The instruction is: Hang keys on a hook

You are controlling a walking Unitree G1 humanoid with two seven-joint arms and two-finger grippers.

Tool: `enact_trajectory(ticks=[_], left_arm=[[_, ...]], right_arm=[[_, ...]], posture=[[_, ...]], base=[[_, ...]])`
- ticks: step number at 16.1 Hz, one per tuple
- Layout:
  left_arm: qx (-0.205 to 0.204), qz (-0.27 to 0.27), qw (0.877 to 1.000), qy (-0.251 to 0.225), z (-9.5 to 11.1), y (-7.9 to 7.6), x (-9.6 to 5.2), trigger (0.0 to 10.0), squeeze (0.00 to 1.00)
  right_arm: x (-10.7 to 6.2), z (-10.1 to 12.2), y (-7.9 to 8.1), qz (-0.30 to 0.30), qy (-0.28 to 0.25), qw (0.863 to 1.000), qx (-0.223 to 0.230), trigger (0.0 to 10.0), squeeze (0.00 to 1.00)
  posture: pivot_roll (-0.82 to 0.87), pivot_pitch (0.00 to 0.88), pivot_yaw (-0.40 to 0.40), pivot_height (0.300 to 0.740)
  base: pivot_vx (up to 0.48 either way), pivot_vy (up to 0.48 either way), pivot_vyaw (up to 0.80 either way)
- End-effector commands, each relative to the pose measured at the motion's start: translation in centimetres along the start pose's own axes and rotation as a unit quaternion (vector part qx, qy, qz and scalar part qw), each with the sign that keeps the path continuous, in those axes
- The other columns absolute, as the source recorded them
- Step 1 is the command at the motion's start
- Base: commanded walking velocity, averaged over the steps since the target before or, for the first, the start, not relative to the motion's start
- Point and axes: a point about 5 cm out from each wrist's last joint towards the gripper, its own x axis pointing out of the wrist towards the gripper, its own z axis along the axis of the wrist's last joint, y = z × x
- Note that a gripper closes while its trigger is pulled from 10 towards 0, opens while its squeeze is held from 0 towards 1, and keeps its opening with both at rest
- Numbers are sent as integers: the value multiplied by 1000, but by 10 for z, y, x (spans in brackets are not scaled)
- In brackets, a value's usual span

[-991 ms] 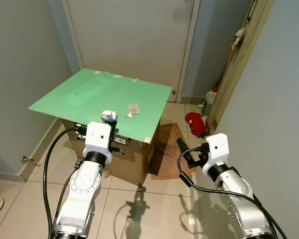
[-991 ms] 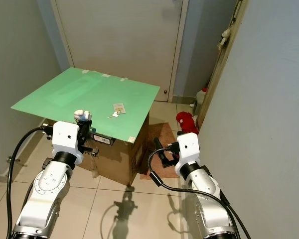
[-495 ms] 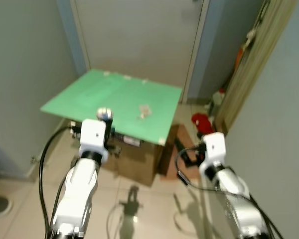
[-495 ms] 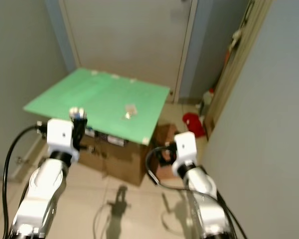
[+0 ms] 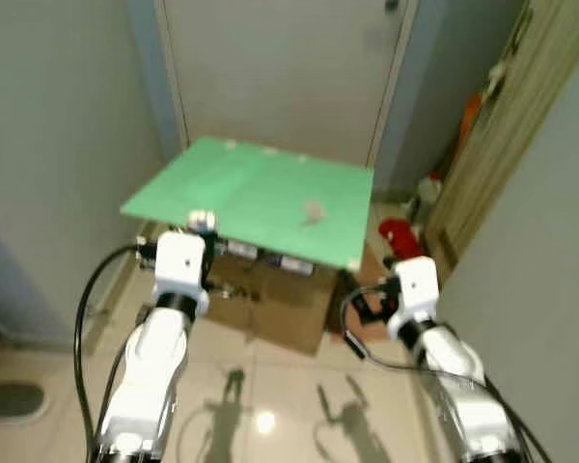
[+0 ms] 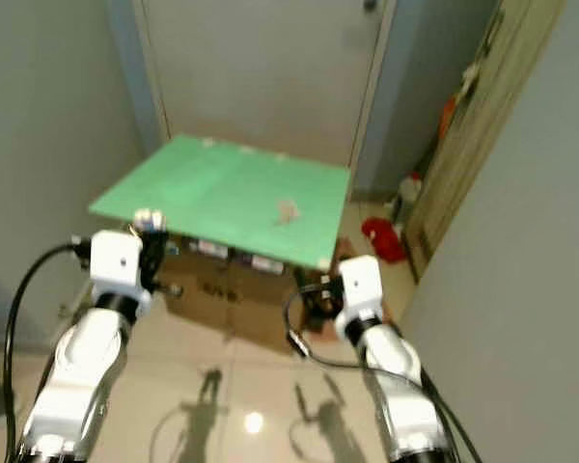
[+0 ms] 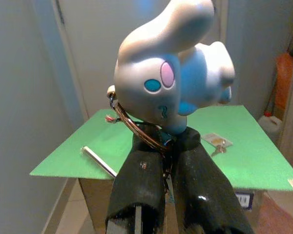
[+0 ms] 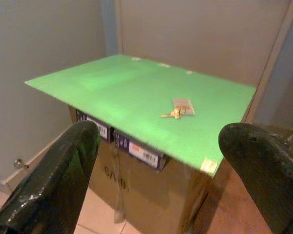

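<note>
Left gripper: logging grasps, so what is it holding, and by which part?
The left gripper pinches the bunny keychain at its base, by the key ring.

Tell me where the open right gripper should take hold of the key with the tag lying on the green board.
Judging from the right wrist view, grip the brass key across its bow, coming straight down from above: it lies flat on the green board, so a side approach would find no edge to grip. The pale tag beside it is flat too and would likely slip. The right gripper is open wide and faces it.

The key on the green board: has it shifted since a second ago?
No. The key lies beside its tag on the green board, as before; the camera moved.
</note>
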Motion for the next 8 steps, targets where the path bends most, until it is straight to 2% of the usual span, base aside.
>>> enact_trajectory(ticks=[1, 3, 7, 8], left_arm=[[5, -16, 1000, -7, 3, -6, 2, 0, 0], [7, -17, 1000, -7, 4, -6, 2, 0, 0], [10, -17, 1000, -1, 1, -5, 1, 0, 0], [15, -2, 999, 42, -17, 5, -6, 0, 0]], right_arm=[[-1, 0, -3, -6, -3, 1000, -3, 10000, 0], [-1, -1, -3, -6, 2, 1000, -8, 10000, 0], [-2, -3, -1, -6, 2, 1000, 1, 10000, 0], [-5, 2, -7, -30, -15, 999, 11, 10000, 0]], posture=[[-23, 0, -2, 740], [-24, 0, 0, 740], [-27, 0, 3, 740], [-32, 0, 9, 740]], base=[[0, 0, 0], [0, 0, 0], [0, 0, -558], [0, 0, -544]])
